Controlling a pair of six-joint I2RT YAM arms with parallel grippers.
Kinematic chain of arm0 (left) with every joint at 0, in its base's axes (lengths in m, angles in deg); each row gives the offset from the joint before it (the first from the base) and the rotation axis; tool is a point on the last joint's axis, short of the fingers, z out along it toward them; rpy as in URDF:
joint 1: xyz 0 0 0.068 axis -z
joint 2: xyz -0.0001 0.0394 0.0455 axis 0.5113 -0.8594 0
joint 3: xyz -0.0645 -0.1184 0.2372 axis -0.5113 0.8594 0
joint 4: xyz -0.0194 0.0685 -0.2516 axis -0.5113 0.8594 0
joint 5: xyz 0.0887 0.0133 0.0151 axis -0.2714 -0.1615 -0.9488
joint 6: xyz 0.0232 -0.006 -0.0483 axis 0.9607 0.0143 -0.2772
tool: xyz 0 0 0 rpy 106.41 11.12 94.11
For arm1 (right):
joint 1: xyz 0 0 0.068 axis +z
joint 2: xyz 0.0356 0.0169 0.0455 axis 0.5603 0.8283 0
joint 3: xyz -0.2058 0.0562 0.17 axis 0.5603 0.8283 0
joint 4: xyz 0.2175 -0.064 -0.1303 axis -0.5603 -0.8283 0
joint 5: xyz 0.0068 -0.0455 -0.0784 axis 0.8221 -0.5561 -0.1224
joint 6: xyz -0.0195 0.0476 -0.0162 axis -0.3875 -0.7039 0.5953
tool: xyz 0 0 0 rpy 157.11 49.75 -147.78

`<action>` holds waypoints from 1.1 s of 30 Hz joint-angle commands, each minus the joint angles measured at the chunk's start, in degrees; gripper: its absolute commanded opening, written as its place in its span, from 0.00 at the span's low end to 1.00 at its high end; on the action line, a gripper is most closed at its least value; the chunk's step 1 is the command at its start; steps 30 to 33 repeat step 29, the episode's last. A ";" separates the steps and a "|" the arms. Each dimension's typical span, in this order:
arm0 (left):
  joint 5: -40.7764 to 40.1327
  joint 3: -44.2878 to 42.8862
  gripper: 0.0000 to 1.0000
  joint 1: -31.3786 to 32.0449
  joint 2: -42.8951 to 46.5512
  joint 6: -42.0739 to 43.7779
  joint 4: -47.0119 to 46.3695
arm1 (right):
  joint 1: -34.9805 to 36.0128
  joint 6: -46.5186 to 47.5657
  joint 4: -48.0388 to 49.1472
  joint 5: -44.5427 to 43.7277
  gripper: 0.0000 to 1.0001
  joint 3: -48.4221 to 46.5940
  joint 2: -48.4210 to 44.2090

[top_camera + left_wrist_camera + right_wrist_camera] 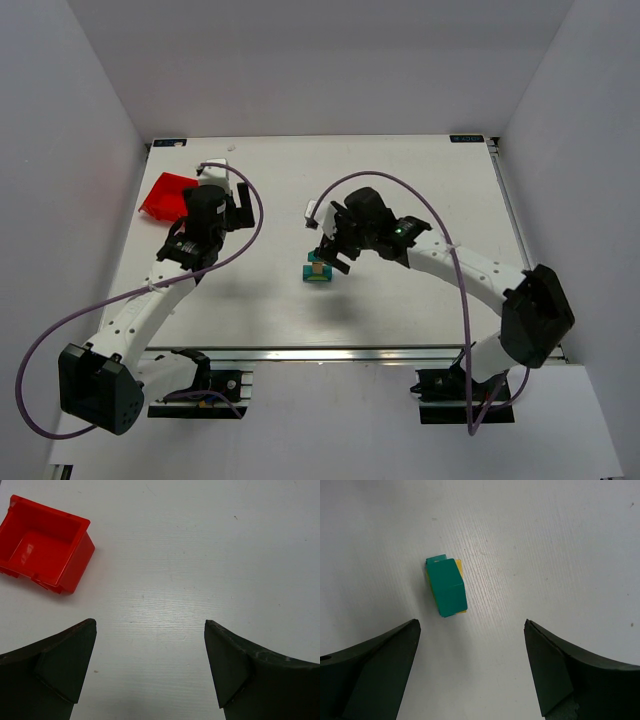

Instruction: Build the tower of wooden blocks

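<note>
The wood block tower (318,270) is a tiny stack standing near the middle of the white table (430,180). From above it shows a teal top block with yellow edges peeking out beneath (446,586). My right gripper (331,254) hovers just behind and to the right of the stack. In the right wrist view the right gripper (470,630) is open and holds nothing, and the tower lies ahead of the left finger (385,665), apart from it. My left gripper (228,212) is open over bare table, and between the tips of the left gripper (150,630) there is only tabletop.
A red plastic bin (166,195) sits at the table's left edge beside the left arm; in the left wrist view the bin (45,545) looks empty. White walls enclose the table on three sides. Purple cables loop from both arms.
</note>
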 commanded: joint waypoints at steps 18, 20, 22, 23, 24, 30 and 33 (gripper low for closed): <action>-1.74 -11.82 0.98 -0.08 5.05 -23.66 22.61 | -7.74 -52.08 -12.83 -26.09 0.89 2.72 -14.70; -3.49 -12.17 0.98 0.01 5.49 -24.54 25.77 | -7.66 -53.31 -11.08 -26.87 0.89 4.22 -18.04; -4.73 -12.78 0.98 0.10 5.85 -25.24 27.54 | -7.74 -56.11 -10.89 -29.15 0.89 6.16 -20.08; -4.91 -12.87 0.98 0.10 6.37 -25.25 28.33 | -7.66 -56.73 -10.89 -31.42 0.89 6.77 -22.00; -5.08 -12.96 0.98 0.10 6.72 -25.16 29.12 | -7.66 -57.44 -10.98 -32.75 0.89 7.48 -22.89; -5.35 -12.26 0.98 0.10 8.48 -25.51 30.01 | -7.74 -58.32 -10.89 -33.73 0.89 10.73 -27.12; -5.35 -12.26 0.98 0.10 8.48 -25.51 30.01 | -7.74 -58.32 -10.89 -33.73 0.89 10.73 -27.12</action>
